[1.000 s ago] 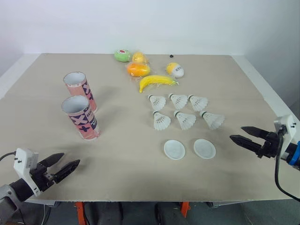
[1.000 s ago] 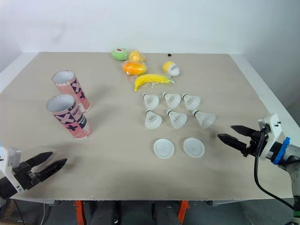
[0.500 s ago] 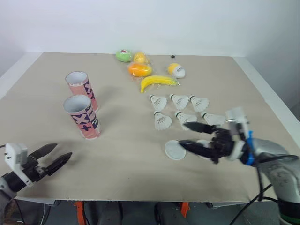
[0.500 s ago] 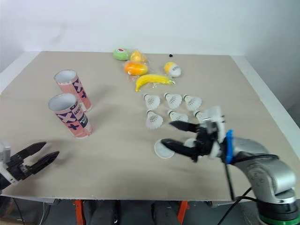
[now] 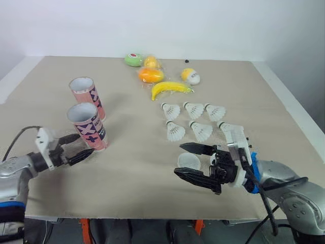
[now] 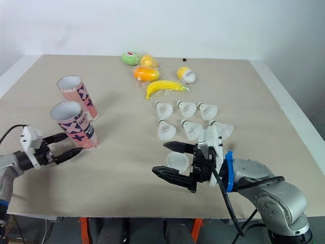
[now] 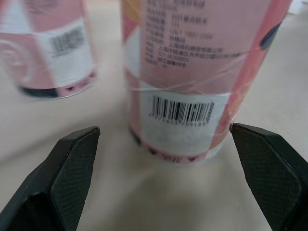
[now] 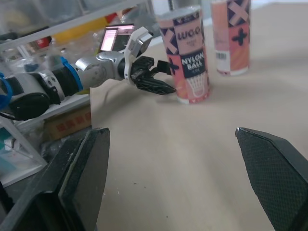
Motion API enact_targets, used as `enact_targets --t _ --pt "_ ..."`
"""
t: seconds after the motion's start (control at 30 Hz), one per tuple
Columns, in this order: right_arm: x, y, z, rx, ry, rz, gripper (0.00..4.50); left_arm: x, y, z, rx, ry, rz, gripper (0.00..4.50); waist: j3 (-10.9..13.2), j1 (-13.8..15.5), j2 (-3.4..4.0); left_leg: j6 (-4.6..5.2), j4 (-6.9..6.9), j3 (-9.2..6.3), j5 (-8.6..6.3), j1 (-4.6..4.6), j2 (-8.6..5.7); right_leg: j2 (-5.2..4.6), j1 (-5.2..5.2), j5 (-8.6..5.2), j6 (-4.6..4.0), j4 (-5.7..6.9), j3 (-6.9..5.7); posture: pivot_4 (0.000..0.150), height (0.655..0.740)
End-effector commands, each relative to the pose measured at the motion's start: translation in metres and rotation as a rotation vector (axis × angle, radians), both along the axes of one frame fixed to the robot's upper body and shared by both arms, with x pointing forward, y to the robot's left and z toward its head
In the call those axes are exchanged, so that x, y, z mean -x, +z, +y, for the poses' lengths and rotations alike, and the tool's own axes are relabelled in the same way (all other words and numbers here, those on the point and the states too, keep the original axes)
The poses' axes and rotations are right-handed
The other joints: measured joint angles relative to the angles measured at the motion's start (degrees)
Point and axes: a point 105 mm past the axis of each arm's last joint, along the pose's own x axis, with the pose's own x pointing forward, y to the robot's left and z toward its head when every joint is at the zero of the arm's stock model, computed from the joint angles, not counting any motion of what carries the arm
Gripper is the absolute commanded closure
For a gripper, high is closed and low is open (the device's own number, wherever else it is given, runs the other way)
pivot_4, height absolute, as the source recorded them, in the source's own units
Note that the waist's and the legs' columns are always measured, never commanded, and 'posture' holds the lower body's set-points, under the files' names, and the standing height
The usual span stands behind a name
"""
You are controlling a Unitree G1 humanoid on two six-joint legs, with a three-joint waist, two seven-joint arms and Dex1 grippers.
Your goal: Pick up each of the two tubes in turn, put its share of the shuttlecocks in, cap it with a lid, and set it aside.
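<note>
Two pink printed tubes stand upright with open tops at the left: the near tube (image 5: 87,126) and the far tube (image 5: 87,95). My left gripper (image 5: 85,144) is open right at the near tube's base; in the left wrist view the near tube (image 7: 187,82) stands just ahead of the gap between the spread fingers (image 7: 72,168). Several white shuttlecocks (image 5: 201,130) lie in two rows right of centre. My right gripper (image 5: 179,159) is open, raised over the left white lid (image 5: 189,161); the second lid is hidden behind it.
A banana (image 5: 170,89), an orange fruit (image 5: 150,75), a green fruit (image 5: 133,60) and a yellow-and-white egg shape (image 5: 191,76) lie at the back of the table (image 5: 132,183). The right wrist view shows shelves and boxes beyond the table's left edge.
My right gripper swung in from the table's right edge to the lids, staying open. My left gripper came forward from the near-left corner up to the near tube.
</note>
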Motion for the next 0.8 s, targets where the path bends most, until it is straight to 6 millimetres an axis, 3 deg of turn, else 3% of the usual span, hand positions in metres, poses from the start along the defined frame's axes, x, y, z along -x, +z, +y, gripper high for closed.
enact_targets --t 0.03,0.33,0.73,0.8 --pt "0.004 0.010 0.000 -0.011 -0.007 -0.058 0.03 -0.009 0.002 -0.008 -0.007 -0.052 -0.022 0.00 0.0 0.0 0.00 0.00 0.01 0.00 0.00 0.00 0.00 0.00 0.00 0.01 0.01 0.00 0.00 0.150 0.6946" --pt "0.002 0.009 -0.002 0.006 -0.041 -0.075 0.03 -0.036 0.003 -0.029 -0.006 -0.109 -0.072 0.00 0.0 0.0 -0.01 0.02 0.02 -0.06 0.02 0.00 -0.02 0.05 0.06 0.01 0.06 0.02 0.00 0.150 0.6946" --pt "0.000 0.004 -0.012 0.032 -0.083 -0.065 0.03 -0.038 0.001 -0.050 0.055 -0.137 -0.178 0.00 0.0 0.0 -0.01 0.04 0.09 -0.15 0.03 0.14 -0.08 0.04 0.32 0.04 0.16 -0.01 0.00 0.150 0.6946" --pt "-0.001 0.005 -0.012 0.036 -0.081 -0.067 0.00 -0.040 0.000 -0.049 0.071 -0.117 -0.186 0.49 0.0 0.0 -0.01 0.05 0.09 -0.15 0.04 0.19 -0.08 0.04 0.38 0.05 0.16 0.00 0.00 0.150 0.6946"
